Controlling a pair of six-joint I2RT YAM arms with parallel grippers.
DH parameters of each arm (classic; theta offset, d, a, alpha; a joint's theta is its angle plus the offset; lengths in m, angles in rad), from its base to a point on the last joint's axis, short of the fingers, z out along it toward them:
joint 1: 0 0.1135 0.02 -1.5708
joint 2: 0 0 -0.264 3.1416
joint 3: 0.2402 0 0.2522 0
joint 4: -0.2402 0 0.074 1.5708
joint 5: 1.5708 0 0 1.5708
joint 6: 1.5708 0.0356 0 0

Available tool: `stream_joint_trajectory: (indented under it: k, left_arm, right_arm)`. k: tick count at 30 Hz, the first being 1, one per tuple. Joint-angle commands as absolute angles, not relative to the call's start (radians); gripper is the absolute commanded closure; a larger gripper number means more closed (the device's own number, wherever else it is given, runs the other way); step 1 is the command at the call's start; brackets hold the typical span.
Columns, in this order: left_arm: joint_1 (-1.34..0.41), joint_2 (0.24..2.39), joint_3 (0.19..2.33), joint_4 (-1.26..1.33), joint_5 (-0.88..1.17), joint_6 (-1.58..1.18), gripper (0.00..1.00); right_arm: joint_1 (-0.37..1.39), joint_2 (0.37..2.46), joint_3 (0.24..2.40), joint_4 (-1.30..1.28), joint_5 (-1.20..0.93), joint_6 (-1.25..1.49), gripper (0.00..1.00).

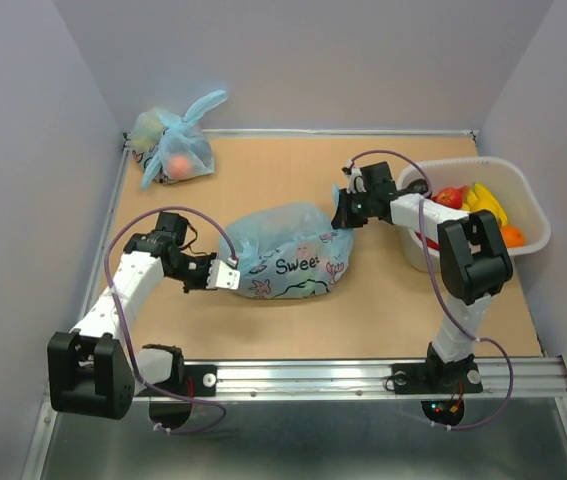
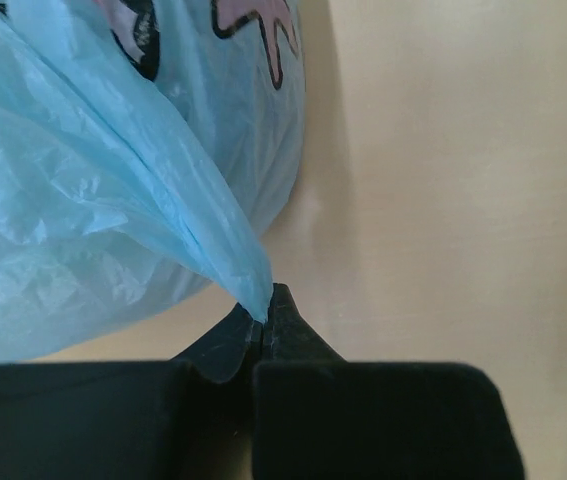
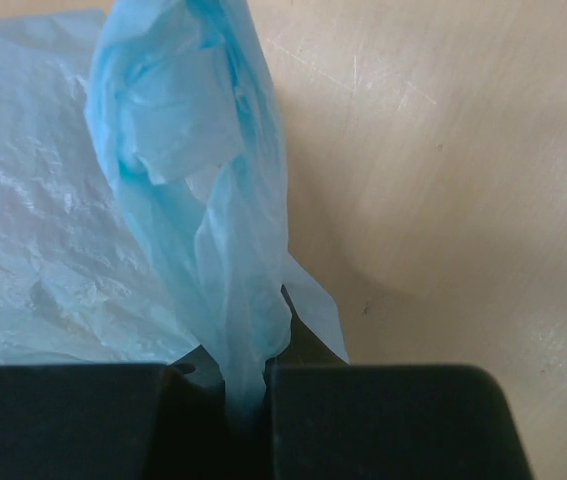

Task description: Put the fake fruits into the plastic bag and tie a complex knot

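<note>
The light-blue plastic bag [image 1: 288, 250] with its white cartoon panel lies stretched across the middle of the table. My left gripper [image 1: 226, 277] is shut on the bag's left end; the film [image 2: 143, 180] runs pinched into my closed fingertips [image 2: 261, 318]. My right gripper [image 1: 346, 222] is shut on a bunched strand of the bag [image 3: 218, 220] at its right end. Fake fruits [image 1: 478, 205], a red apple, yellow banana and orange, lie in the white tub [image 1: 533, 215] at the right. No knot shows.
A smaller tied light-blue bag [image 1: 173, 145] with pale and pink lumps sits at the back left corner. The tub stands just behind my right arm. Grey walls enclose the table on three sides; a metal rail [image 1: 363, 375] runs along the front.
</note>
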State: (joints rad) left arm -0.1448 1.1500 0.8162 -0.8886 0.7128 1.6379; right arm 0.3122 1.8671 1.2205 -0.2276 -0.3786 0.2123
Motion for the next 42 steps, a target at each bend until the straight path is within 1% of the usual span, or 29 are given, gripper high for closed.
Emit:
stream_joint_trajectory:
  k: [1, 10, 15, 32, 38, 41, 42]
  left_arm:
    - [-0.140, 1.179, 0.761, -0.887, 0.560, 1.720, 1.00]
    - [-0.140, 1.262, 0.721, -0.776, 0.508, 1.668, 1.00]
    - [-0.140, 1.299, 0.733, -0.761, 0.520, 1.648, 1.00]
    - [-0.138, 1.379, 0.719, -0.681, 0.445, 1.657, 1.00]
    - [-0.138, 1.408, 0.727, -0.670, 0.437, 1.661, 1.00]
    - [-0.140, 1.408, 0.756, -0.702, 0.455, 1.655, 1.00]
    - [-0.140, 1.405, 0.796, -0.721, 0.463, 1.649, 1.00]
  right_arm:
    - [0.281, 1.904, 1.267, -0.184, -0.236, 0.114, 1.00]
    - [0.281, 1.934, 1.238, -0.170, -0.202, 0.069, 0.99]
    - [0.281, 1.930, 1.226, -0.166, -0.209, 0.060, 1.00]
    - [0.281, 1.921, 1.157, -0.164, -0.155, 0.018, 1.00]
    - [0.281, 1.930, 1.157, -0.163, -0.160, 0.009, 0.99]
    - [0.279, 1.910, 1.160, -0.164, -0.218, -0.024, 1.00]
    - [0.279, 1.882, 1.160, -0.166, -0.230, -0.028, 1.00]
